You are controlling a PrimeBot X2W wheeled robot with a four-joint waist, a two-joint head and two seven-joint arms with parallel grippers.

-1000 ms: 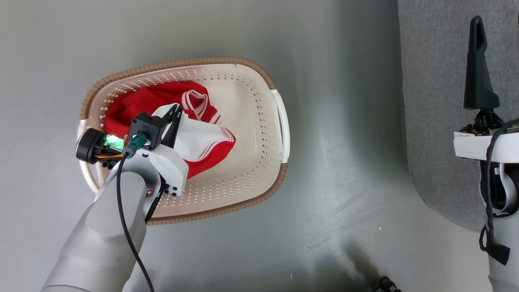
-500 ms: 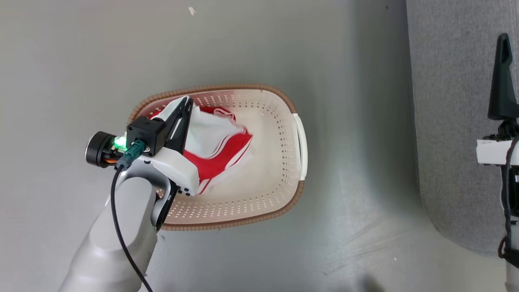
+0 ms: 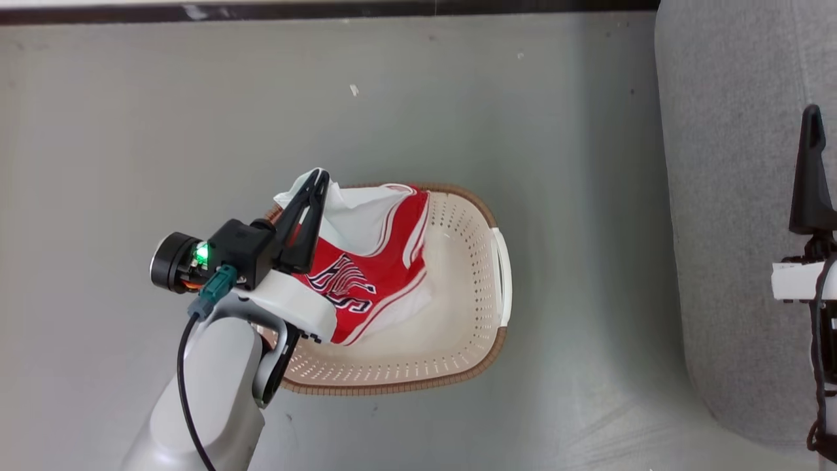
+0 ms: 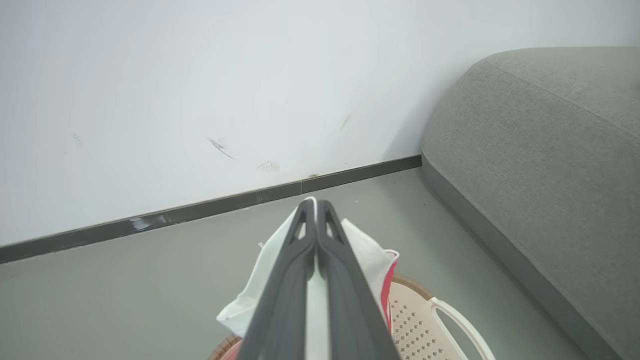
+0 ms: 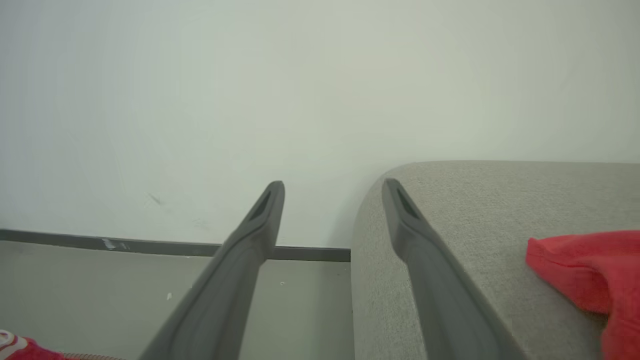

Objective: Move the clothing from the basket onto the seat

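My left gripper (image 3: 316, 178) is shut on the white lining of a red piece of clothing (image 3: 373, 275) with dark lettering. It hangs from the fingers above the cream basket (image 3: 458, 366). In the left wrist view the closed left gripper (image 4: 315, 202) pinches white cloth (image 4: 362, 247) over the basket (image 4: 425, 320). The grey seat (image 3: 719, 196) stands to the right. My right gripper (image 5: 332, 187) is open and holds nothing beside the seat (image 5: 475, 225), where another red piece of clothing (image 5: 585, 270) lies. The right gripper (image 3: 813, 114) is edge-on at the head view's right.
The basket stands on a bare grey floor (image 3: 163, 118), with a white wall and dark skirting board (image 4: 200, 212) behind it. A strip of floor (image 3: 588, 261) separates the basket from the seat's rounded front.
The left gripper has risen and pulled the red garment up from the basket floor, so it now hangs with its lettering showing. The head camera has tilted up; the right arm has risen a little.
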